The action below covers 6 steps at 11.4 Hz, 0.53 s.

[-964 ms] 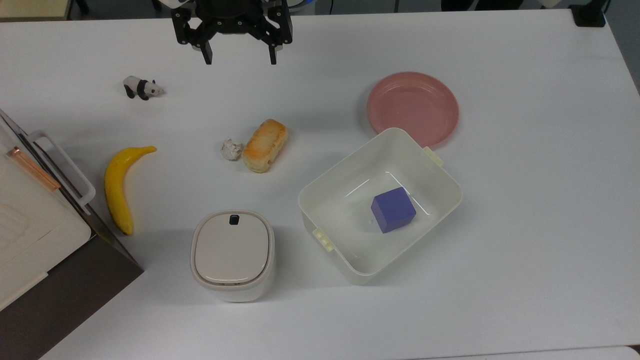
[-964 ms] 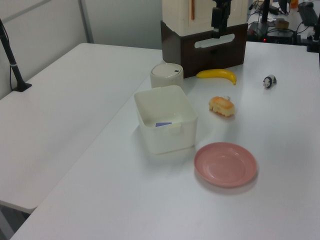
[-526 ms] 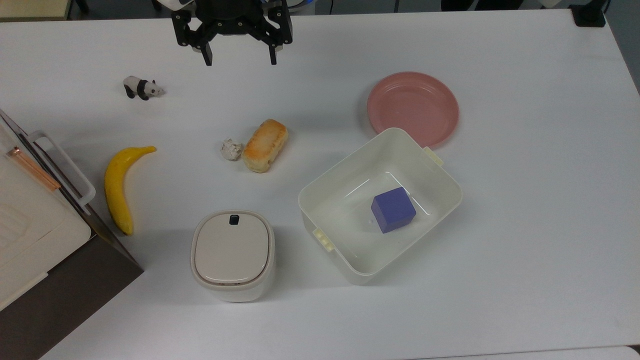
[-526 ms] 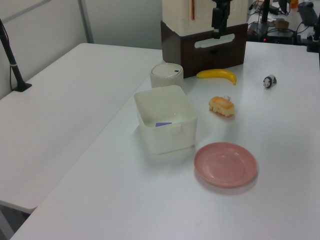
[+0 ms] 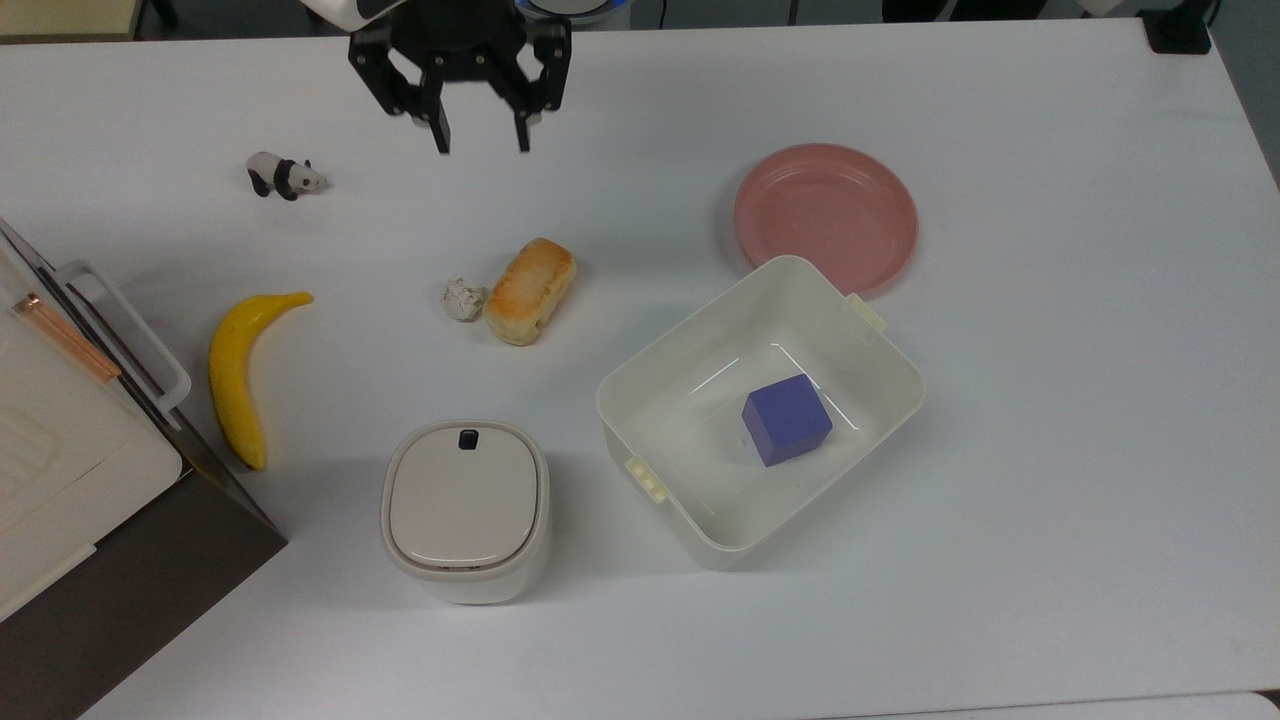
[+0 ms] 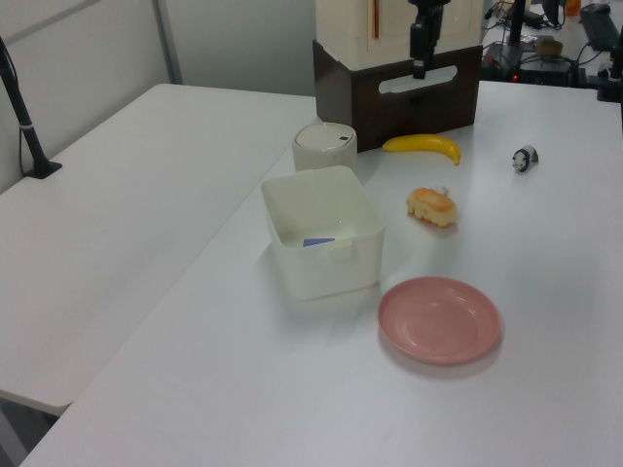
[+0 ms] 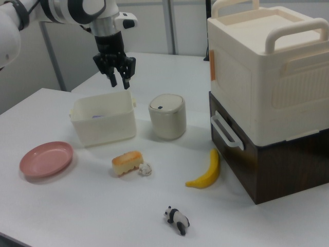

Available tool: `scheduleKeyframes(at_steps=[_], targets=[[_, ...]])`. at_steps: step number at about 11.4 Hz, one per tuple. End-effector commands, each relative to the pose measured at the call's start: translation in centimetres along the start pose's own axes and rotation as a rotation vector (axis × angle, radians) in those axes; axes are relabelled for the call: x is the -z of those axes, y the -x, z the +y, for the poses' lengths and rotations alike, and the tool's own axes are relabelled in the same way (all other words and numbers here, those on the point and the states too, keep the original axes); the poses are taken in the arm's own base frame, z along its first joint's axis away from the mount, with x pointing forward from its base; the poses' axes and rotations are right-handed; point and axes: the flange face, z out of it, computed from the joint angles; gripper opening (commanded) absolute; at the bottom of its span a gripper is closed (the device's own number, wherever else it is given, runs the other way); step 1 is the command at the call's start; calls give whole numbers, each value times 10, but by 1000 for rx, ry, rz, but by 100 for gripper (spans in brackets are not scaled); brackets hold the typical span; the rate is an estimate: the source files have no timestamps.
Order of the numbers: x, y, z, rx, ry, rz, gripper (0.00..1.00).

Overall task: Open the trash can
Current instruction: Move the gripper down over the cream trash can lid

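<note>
The jaws stand part open, holding nothing, the two black fingers pointing down with clear air between them. The gripper [image 5: 480, 148] [image 7: 119, 82] hangs above the worktop [image 5: 1050, 420] near its far edge in the top view, well apart from everything on it.

Nearest to it lie a small panda figure [image 5: 285, 176] toward the top view's left and, further in from the edge, a bread roll [image 5: 530, 290] with a crumpled paper ball [image 5: 462, 299] just beside it. A pink plate [image 5: 826, 215] sits toward the top view's right, its near rim hidden behind a corner of the white tub [image 5: 640, 400], which holds a blue cube [image 5: 786, 419].

The trash can [image 5: 465, 508] [image 6: 325, 146] [image 7: 167, 116] stands upright toward the worktop's near edge in the top view — just beside the tub, not touching it. Its beige lid [image 5: 462, 500] lies flat and closed, with the black button [image 5: 468, 438] at the rim on the side facing the gripper.

A banana [image 5: 238, 375] lies to the top view's left of the trash can, next to a cream-and-brown box [image 7: 267, 98] at the worktop's left edge.
</note>
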Motion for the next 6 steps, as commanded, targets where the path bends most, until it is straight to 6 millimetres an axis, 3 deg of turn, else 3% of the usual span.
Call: scheduleKeyframes(at_steps=[1, 6], targets=[[-17, -21, -7, 37, 19, 124, 0], [-78, -54, 6, 33, 66, 190, 0]])
